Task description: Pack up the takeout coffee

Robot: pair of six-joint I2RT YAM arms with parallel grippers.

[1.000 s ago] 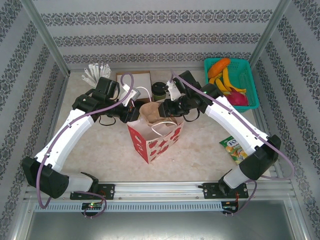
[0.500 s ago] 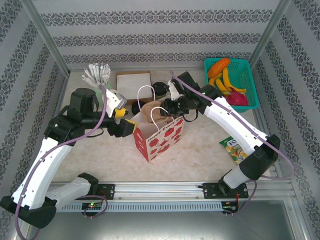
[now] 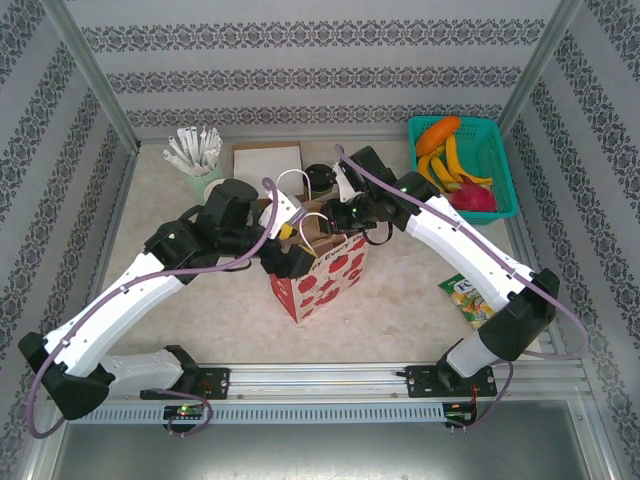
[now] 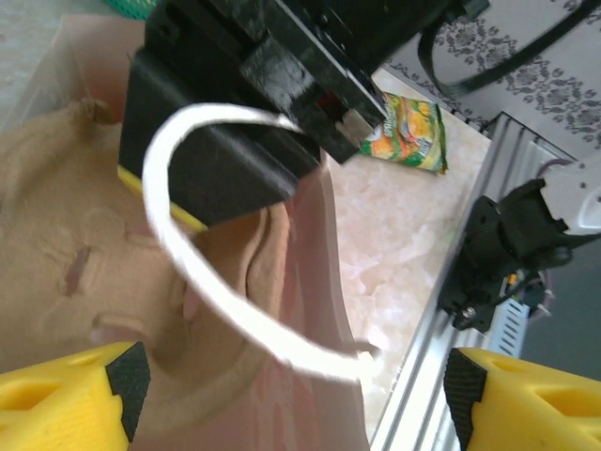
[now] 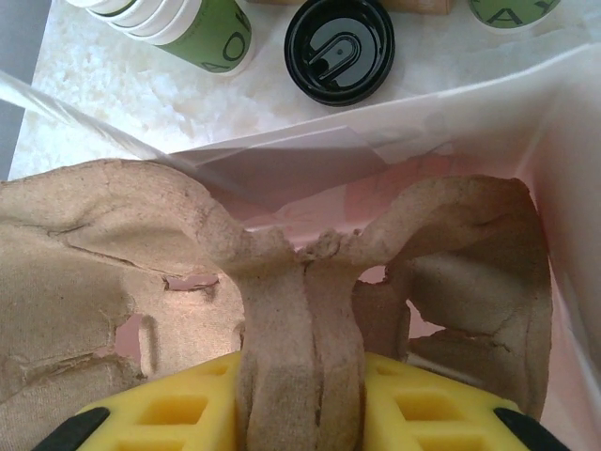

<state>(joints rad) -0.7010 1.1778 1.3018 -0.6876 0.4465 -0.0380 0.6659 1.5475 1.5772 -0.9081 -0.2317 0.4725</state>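
The takeout coffee (image 3: pixel 318 178) stands on the table behind the bag, and its black lid (image 5: pixel 339 49) shows just past the bag's far rim. The white paper bag (image 3: pixel 335 275) with red apples stands upright at the table's middle. A brown pulp cup carrier (image 5: pixel 103 282) sits inside it, and my right gripper (image 5: pixel 300 395) is shut on the carrier's centre ridge (image 5: pixel 302 310). The right gripper (image 3: pixel 327 220) hangs over the bag's mouth. My left gripper (image 3: pixel 290 258) is at the bag's left rim. Its jaws (image 4: pixel 296 395) stand wide open astride the bag's white handle (image 4: pixel 202 282).
A teal basket (image 3: pixel 495 130) of fruit sits at the back right. A green snack packet (image 3: pixel 465 298) lies at the right front. A cup of white-wrapped sticks (image 3: pixel 195 155) and a white box (image 3: pixel 267 160) stand at the back left. Stacked lidless cups (image 5: pixel 188 23) lie beside the coffee.
My left gripper opened, drew back to the left, then came in again at the bag's left rim. The right gripper kept its hold on the carrier.
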